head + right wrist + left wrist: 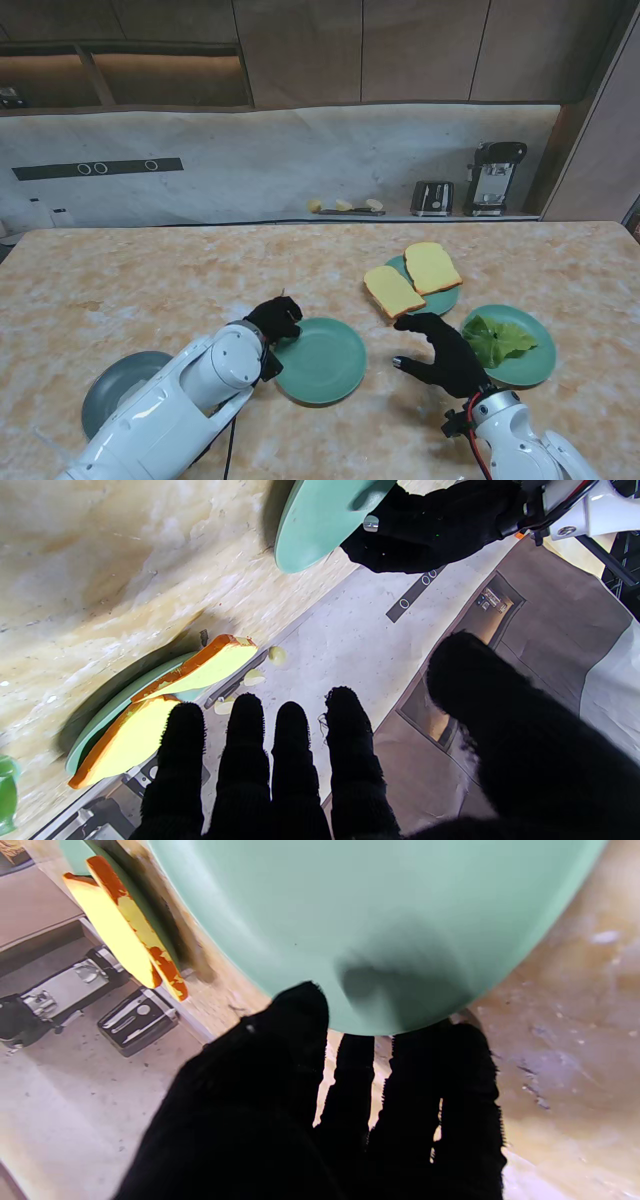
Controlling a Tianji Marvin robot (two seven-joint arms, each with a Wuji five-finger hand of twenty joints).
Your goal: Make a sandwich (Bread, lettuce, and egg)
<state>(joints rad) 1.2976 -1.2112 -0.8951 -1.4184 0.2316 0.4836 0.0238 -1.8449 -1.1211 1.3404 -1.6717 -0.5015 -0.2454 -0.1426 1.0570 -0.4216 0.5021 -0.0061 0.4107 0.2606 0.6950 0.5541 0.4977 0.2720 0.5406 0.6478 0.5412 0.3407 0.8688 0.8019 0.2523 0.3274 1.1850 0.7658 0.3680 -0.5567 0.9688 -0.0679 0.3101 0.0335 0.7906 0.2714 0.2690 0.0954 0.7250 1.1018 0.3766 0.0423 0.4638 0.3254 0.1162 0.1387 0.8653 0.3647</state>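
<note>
Nearest to us, our left hand (275, 320) sat at the left rim of the empty green plate (322, 360). In the left wrist view its thumb lay over the rim with the other fingers (357, 1075) at the edge beneath. How firmly it held that plate, if at all, we could not tell. A grey plate (115, 385) lay nearer to us on the left, part hidden by the arm.

Our right hand (440, 350) hovered with fingers apart and held nothing. Its fingertips lay just short of the near bread slice (392, 291), which overhung the edge of the bread plate (445, 299) onto the desk (150, 280). The second bread slice (432, 266) lay farther back on the same plate. The lettuce (500, 340) sat on its own plate (535, 370), just right of that hand. We saw no egg that we could name.

We judged the overhanging slice the chief risk. A push from the fingertips could slide it off the plate or drag the plate with it. A loose pinch could drop it short of the empty plate. If the left hand slipped, the empty plate could skid.

Farther off, a toaster (432, 197) and a taller appliance (494, 177) stood by the wall. We could read no brand or writing anywhere.
</note>
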